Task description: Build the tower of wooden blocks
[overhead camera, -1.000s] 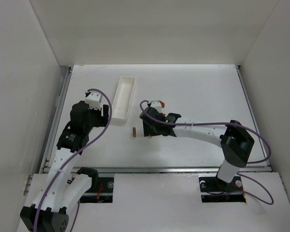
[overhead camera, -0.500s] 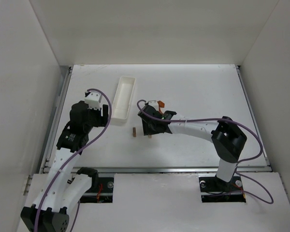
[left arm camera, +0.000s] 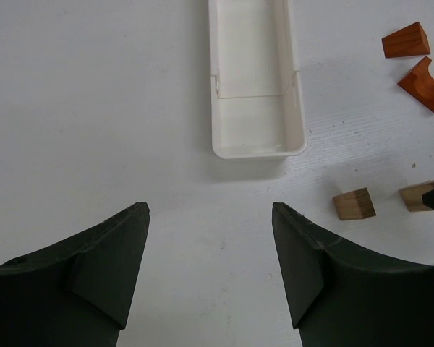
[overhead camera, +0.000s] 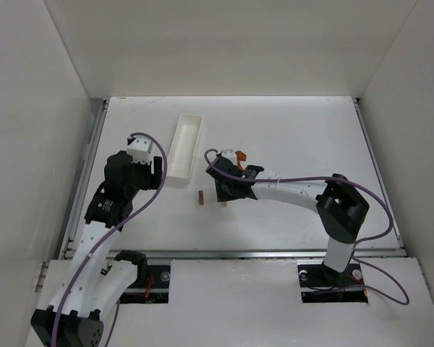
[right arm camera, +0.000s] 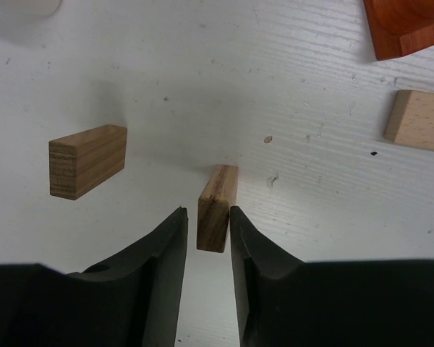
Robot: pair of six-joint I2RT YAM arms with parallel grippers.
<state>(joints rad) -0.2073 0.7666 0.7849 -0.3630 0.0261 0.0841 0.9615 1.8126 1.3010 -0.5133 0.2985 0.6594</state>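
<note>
As the wood blocks (right arm camera: 87,160) lie unstacked on the table (right arm camera: 311,166), a thin tan block (right arm camera: 217,206) is flanked closely by the right tool (right arm camera: 208,217), though a clamp cannot be told; the left tool (left arm camera: 210,217) is held apart near the white tray (left arm camera: 260,153).

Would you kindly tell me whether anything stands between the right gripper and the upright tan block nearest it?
Nothing visible does: the upright tan block stands directly between the right gripper's jaws, with bare table around it.

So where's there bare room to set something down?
The wide stretch of table right of the right arm is bare, as is the strip left of the white tray. Crowded around the right tool: tan blocks, orange pieces.
</note>
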